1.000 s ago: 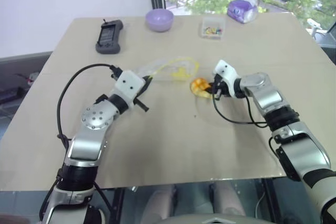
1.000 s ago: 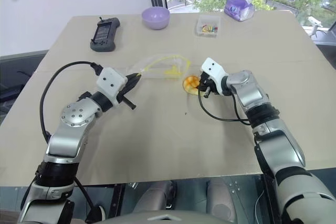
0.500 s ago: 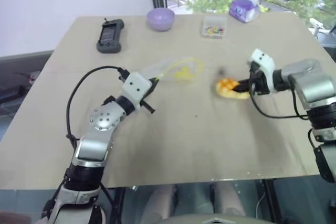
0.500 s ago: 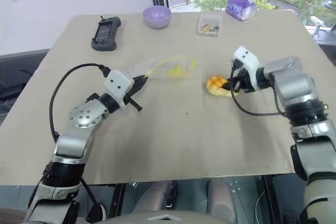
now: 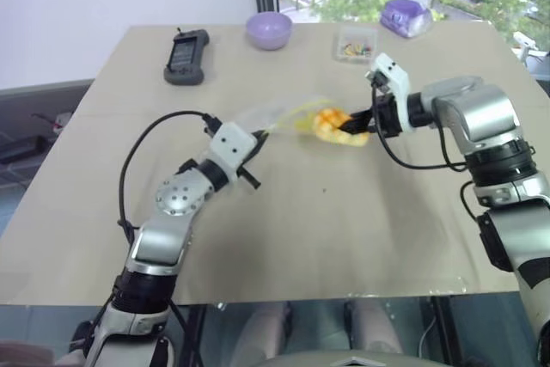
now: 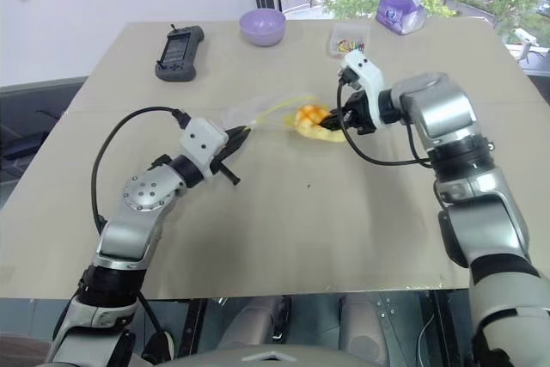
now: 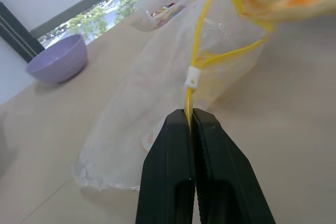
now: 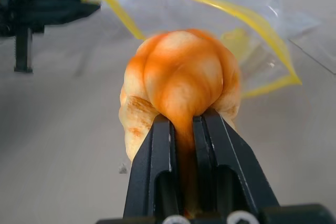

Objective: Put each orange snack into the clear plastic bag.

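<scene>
Right pincer [image 8: 181,124] clamped on one orange snack [image 8: 181,80], held off the desk [image 5: 301,238] at the mouth of the one clear plastic bag [image 7: 157,93]. Left pincer [image 7: 190,116] pinched shut on the bag's yellow strip [image 7: 202,40], bag lying mid-desk.

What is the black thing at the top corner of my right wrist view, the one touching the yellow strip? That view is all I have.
Observer: That is the left gripper, shut on the bag by its yellow strip.
Operator: Is the snack inside the bag?
Observer: Not yet. The head view shows the snack at the bag's mouth, pinched by the right gripper.
Operator: Anything else on the table?
Observer: Along the far edge: a black handheld device, a purple bowl and a small clear box.
</scene>
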{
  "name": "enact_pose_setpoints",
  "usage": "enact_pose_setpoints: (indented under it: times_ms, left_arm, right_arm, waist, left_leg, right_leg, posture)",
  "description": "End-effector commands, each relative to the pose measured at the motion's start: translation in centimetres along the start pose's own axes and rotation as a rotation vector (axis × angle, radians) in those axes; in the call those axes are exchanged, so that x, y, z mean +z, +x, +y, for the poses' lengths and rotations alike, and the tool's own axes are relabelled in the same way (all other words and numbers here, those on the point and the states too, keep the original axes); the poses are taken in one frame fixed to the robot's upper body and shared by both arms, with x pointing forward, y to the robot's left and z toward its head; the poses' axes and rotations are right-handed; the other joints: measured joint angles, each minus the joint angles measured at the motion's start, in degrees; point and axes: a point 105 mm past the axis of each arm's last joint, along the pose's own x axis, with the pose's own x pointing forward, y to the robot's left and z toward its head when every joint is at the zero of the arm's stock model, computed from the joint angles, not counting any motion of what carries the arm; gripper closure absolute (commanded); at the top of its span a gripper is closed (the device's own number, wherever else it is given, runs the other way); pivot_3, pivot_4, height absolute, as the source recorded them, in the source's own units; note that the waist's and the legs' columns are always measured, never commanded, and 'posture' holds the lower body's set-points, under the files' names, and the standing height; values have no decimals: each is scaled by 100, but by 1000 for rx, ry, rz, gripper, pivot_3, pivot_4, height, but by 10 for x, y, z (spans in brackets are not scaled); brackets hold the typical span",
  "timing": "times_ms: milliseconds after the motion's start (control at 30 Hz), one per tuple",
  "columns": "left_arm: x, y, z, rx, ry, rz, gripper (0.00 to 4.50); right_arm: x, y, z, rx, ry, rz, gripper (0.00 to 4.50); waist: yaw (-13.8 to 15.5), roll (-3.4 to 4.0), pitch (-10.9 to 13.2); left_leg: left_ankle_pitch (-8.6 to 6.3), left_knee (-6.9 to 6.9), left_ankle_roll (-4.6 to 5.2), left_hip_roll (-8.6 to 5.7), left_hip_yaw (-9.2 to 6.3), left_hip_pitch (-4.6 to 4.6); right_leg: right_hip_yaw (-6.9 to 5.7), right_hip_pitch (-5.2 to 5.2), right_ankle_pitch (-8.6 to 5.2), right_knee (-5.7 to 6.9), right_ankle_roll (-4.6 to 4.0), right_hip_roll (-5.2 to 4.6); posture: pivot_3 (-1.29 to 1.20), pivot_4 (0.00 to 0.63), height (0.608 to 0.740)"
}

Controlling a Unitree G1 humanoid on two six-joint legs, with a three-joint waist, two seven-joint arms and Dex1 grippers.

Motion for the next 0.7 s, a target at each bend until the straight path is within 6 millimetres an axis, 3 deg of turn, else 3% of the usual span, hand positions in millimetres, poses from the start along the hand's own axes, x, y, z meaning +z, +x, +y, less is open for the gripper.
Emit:
enact_pose_setpoints:
  times_ms: [33,400,700]
  left_arm:
    - [19,0,-4,-21,35,-67,4500]
    - [25,7,-19,-140,80,-105,4500]
    - [35,18,-26,-167,73,-153,4500]
  right_arm:
    - [15,-1,-3,-13,-11,-26,4494]
    - [13,15,-20,-57,65,27,4494]
    - [37,34,-14,-83,122,-130,4494]
  waist:
    - [-1,0,0]
    - [-18,1,1]
    - [-20,2,1]
  left_leg:
    - [0,0,0,0,0,0]
    - [0,-2,0,0,3,0]
    - [0,-2,-1,0,2,0]
  right_leg:
    - [0,0,0,0,0,0]
    - [2,-4,0,1,0,1]
    - [3,-7,0,2,0,2]
  posture:
    - [0,150,740]
    - [0,150,740]
    - [0,150,740]
